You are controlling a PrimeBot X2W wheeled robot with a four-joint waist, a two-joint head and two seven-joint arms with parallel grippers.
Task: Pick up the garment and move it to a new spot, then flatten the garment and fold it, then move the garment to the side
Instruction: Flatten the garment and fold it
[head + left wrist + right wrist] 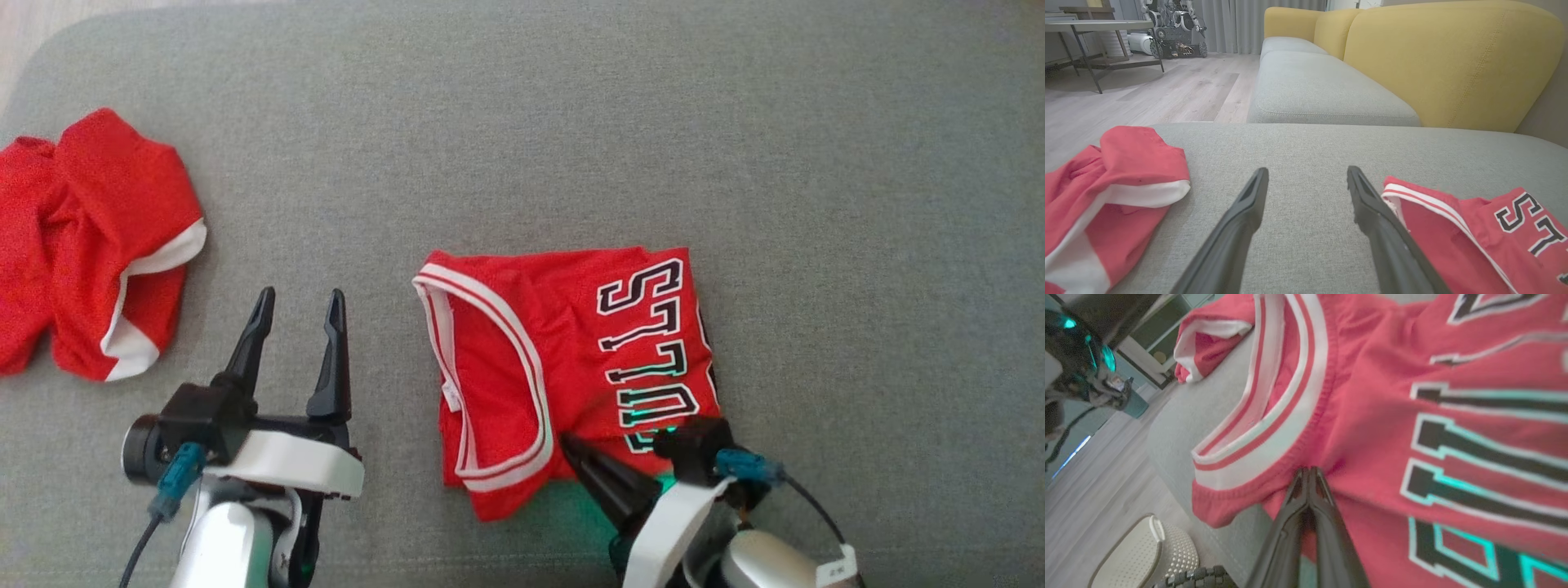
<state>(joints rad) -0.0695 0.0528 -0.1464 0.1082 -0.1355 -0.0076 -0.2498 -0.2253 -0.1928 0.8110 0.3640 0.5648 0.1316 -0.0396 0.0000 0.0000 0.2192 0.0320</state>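
The red jersey (571, 351) lies folded in the middle of the grey cushion (571, 122). The right gripper (569, 445) is pinched tight on the jersey by its white collar. The left gripper (300, 300) is spread wide over the cushion's near left part.

Head looks down; right wrist views the jersey (563, 359) close, low; left wrist looks across the cushion.

Soft even daylight, blurred wrist close-up

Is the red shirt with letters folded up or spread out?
Folded: the jersey lies as a small neat rectangle on the gray cushion, layers showing beneath its collar.
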